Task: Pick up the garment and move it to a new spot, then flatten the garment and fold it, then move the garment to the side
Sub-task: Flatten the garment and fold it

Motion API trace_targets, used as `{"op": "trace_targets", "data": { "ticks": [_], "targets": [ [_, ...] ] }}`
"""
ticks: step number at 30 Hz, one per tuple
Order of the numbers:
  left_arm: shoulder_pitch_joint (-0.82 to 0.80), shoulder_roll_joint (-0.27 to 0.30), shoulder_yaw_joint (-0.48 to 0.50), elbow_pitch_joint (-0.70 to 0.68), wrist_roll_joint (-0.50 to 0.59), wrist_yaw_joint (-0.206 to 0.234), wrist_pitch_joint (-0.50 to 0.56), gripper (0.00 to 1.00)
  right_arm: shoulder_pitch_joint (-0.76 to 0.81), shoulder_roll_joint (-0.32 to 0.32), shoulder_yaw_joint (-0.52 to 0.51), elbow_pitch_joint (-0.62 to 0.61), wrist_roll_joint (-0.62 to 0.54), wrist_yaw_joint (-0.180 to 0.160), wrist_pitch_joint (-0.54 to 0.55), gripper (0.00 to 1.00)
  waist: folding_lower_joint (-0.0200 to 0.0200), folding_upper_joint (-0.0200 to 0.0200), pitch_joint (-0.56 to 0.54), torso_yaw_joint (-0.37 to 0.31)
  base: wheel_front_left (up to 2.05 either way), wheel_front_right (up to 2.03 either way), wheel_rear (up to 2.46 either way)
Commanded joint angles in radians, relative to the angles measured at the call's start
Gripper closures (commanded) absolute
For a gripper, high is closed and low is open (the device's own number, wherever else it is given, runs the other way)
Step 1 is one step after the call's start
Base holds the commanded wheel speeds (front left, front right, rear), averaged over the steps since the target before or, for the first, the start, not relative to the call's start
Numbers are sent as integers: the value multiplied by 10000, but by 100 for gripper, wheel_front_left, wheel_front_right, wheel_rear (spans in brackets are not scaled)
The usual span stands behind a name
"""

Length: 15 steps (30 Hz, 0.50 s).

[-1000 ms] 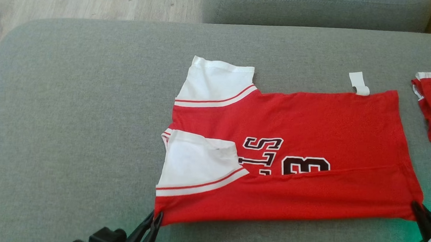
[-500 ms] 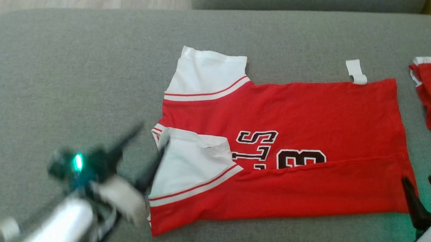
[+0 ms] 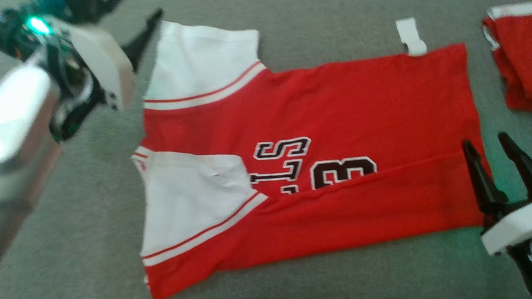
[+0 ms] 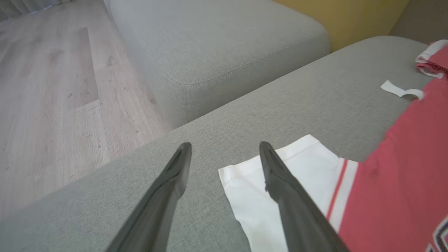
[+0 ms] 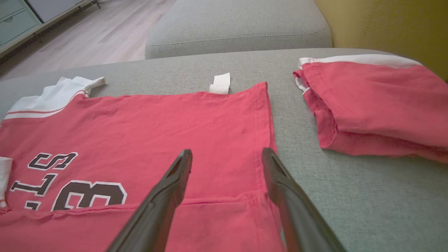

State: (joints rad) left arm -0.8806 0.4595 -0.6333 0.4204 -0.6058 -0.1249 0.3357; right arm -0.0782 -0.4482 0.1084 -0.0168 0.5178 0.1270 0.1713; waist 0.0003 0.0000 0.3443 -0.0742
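Observation:
The garment (image 3: 351, 113) is a red jersey with white sleeves and dark lettering. It lies flat on the grey sofa cushion (image 3: 58, 224), its near edge folded over the print. My left gripper (image 3: 138, 3) stands open at the far white sleeve's outer edge. In the left wrist view the left gripper (image 4: 224, 145) hovers with one finger over that sleeve (image 4: 301, 168) and one over bare cushion. My right gripper (image 3: 484, 140) is open at the hem, and its wrist view shows the right gripper (image 5: 227, 151) astride the hem of the garment (image 5: 157, 119). Neither holds anything.
A second folded red garment (image 3: 530, 59) lies at the far right, a hand's width from the hem. A white label (image 3: 410, 36) sticks out at the jersey's far edge. Beyond the cushion stand another grey cushion (image 4: 217, 38) and wooden floor (image 4: 52, 87).
Both grippers have opened and let go of the garment's near edge. The left arm has swung forward to the far sleeve; the right has moved up along the hem. The camera has shifted.

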Motion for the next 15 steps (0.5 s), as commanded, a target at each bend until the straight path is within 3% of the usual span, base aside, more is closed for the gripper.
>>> {"op": "trace_targets", "data": {
  "ticks": [1, 7, 15],
  "targets": [
    [-773, 531, 279, 146, -142, -41, 138, 0, -242, -198, 263, -303, -22, 37, -120, 0, -3, 0, 660, -705, 0, 0, 0],
    [-1578, 1003, -569, 1376, -1048, -54, 819, 0, -862, -212, 711, 149, 152, 37, -461, 0, -3, 0, 1034, -1321, 0, 0, 0],
    [-1847, 1695, -1525, 2040, -1723, -56, 978, 0, -1124, -292, 933, 710, 345, 37, -869, 0, -3, 0, 1195, -1632, 0, 0, 0]
  ]
}}
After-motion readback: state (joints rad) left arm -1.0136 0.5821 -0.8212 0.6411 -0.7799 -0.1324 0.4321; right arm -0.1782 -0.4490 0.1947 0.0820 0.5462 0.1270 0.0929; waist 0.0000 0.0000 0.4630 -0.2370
